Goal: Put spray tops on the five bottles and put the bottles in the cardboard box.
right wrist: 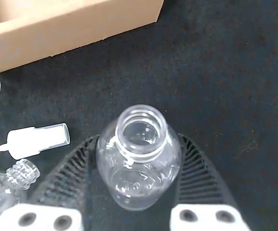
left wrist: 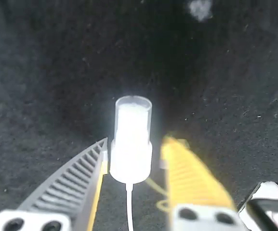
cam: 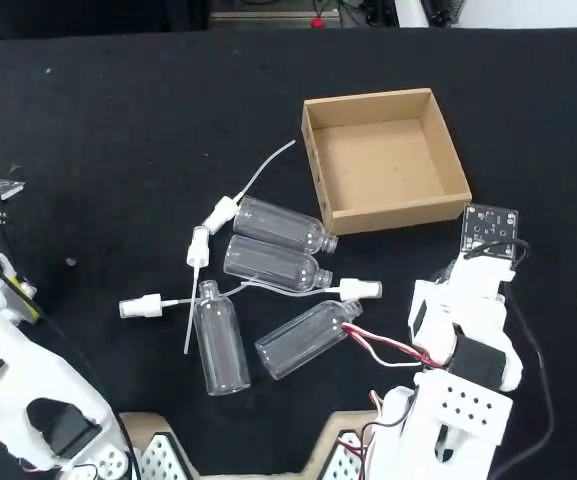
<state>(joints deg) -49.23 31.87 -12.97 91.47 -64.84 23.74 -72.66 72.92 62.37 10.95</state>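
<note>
Bottle [right wrist: 139, 166] apparently snug in right tool [right wrist: 139, 138]

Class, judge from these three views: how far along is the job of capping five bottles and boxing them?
Done: nothing yet; the cardboard box holds no bottle. Now: the left gripper is open around a spray top, the right gripper holds an open-necked bottle. Left: capping that one, then the four uncapped bottles lying beside four loose tops, and boxing all five.
</note>
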